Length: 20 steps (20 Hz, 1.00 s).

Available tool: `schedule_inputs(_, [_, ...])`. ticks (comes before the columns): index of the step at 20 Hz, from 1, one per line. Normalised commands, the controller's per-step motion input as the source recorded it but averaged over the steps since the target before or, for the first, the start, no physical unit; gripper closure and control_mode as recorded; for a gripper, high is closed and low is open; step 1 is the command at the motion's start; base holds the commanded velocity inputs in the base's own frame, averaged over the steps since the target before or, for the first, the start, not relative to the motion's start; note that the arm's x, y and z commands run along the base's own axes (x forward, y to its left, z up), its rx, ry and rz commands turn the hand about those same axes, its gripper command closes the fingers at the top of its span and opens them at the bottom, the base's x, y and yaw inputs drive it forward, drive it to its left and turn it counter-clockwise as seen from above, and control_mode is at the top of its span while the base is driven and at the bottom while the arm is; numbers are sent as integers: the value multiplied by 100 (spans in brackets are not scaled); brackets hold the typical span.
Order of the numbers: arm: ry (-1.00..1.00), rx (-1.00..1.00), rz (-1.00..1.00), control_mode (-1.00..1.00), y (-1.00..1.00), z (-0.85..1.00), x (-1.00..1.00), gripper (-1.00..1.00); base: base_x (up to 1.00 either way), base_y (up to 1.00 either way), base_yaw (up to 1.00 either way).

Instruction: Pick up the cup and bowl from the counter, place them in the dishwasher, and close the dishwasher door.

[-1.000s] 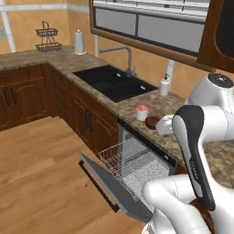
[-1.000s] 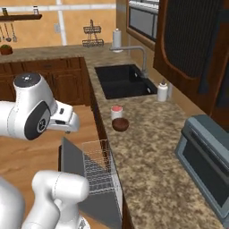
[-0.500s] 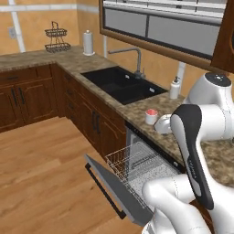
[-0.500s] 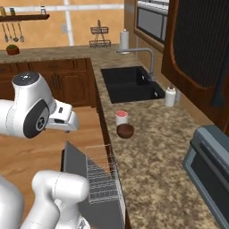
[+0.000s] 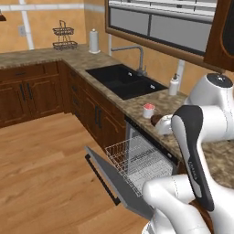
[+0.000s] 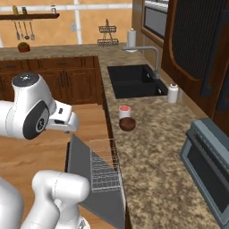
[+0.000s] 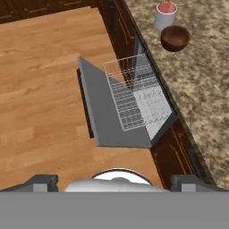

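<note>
The white cup (image 7: pixel 165 14) with a pink-red inside stands on the speckled counter (image 7: pixel 201 89), and the dark reddish-brown bowl (image 7: pixel 175 37) sits right beside it. From the right base both show again, cup (image 6: pixel 125 112) and bowl (image 6: pixel 128 124). From the left base the cup (image 5: pixel 148 110) is plain, while the arm covers part of the bowl (image 5: pixel 156 120). Below the counter the dishwasher door (image 7: pixel 105 112) lies dropped open, with the white wire rack (image 7: pixel 134 96) pulled out over it. My gripper (image 7: pixel 114 183) hangs high over the floor before the door, open and holding nothing.
A black sink (image 6: pixel 134 80) with a faucet lies farther along the counter, with a white soap dispenser (image 6: pixel 172 93) at its edge. A grey microwave (image 6: pixel 208 167) stands on the counter's near end. Wooden floor (image 7: pixel 40 89) lies open to the door's left.
The whole picture has shifted in both base views, so the base has turned to the left. The arm holds the same pose and the gripper stays open.
</note>
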Motion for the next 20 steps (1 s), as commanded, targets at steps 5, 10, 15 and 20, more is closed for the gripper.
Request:
schedule_inputs(5, [1,0,2,-100,0,0,11,-100,24,-6,11])
schedule_inputs(10, [5,0,2,-100,-17,-2,70,-100,0,0,0])
schedule_inputs(15, [5,-5,0,-100,-21,-23,96,-100,0,0,0])
schedule_inputs(20, [0,-2,0,-100,-12,-10,94,-100,0,0,0])
